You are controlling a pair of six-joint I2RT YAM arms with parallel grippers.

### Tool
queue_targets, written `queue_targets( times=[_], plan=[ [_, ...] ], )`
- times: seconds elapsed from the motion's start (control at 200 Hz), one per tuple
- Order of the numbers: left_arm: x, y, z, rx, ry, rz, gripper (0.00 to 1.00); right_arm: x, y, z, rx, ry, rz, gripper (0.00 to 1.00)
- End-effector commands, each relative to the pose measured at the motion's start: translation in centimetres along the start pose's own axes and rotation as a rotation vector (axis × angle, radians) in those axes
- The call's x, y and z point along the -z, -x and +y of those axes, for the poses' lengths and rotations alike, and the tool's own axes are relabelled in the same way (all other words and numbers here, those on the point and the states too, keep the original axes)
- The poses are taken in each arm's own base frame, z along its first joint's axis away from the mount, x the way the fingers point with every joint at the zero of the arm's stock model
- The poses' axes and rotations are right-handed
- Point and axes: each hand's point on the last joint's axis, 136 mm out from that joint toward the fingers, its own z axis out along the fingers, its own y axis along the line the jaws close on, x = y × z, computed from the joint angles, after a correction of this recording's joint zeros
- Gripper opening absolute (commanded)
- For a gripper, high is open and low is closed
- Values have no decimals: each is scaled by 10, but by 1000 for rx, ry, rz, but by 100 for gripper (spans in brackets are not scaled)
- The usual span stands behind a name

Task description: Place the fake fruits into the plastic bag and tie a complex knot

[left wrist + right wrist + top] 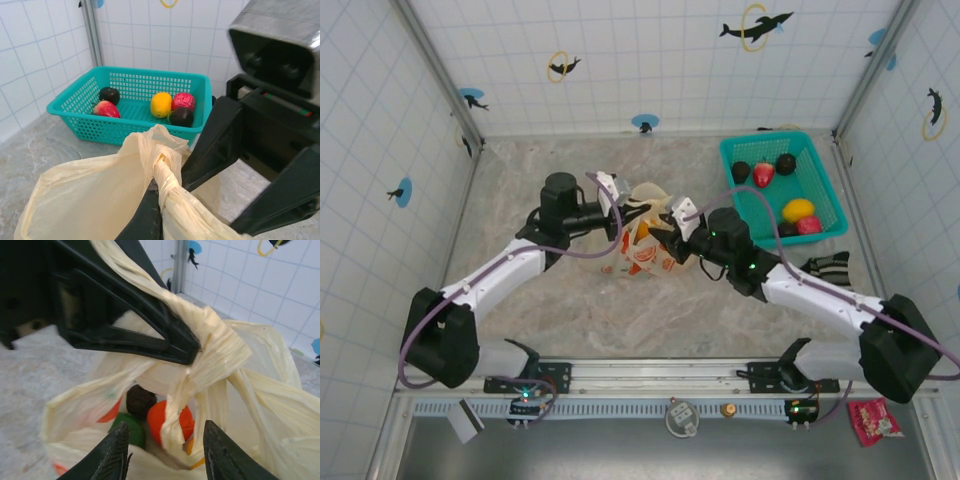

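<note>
The cream plastic bag [642, 245] stands mid-table between both arms. Its handles are twisted into a knot [220, 347]. My left gripper [623, 212] is shut on a twisted handle strand [167, 187] just below that knot. My right gripper [167, 440] is open, with a loose strand hanging between its fingers, untouched. Inside the bag lie an orange fruit [172, 420], a dark brown one [140, 400] and a green one [130, 427]. More fake fruits sit in the basket: yellow [161, 104], pink [183, 101], red [106, 109] and dark ones [181, 117].
The teal mesh basket [820, 170] stands at the back right, close to the right wall. A black-and-white striped object [825, 268] lies beside the right arm. Tiled walls enclose the table on three sides.
</note>
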Motion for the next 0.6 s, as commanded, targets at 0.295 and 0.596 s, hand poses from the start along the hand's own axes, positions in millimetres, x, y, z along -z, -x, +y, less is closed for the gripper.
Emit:
queue_targets(
  times=[0.295,0.596],
  plan=[
    [13,11,-8,-111,46,-62,0,41,54,-14,202,60,23,33],
    [14,10,-14,-131,44,-66,0,3,45,-5,271,235,152,47]
  ],
)
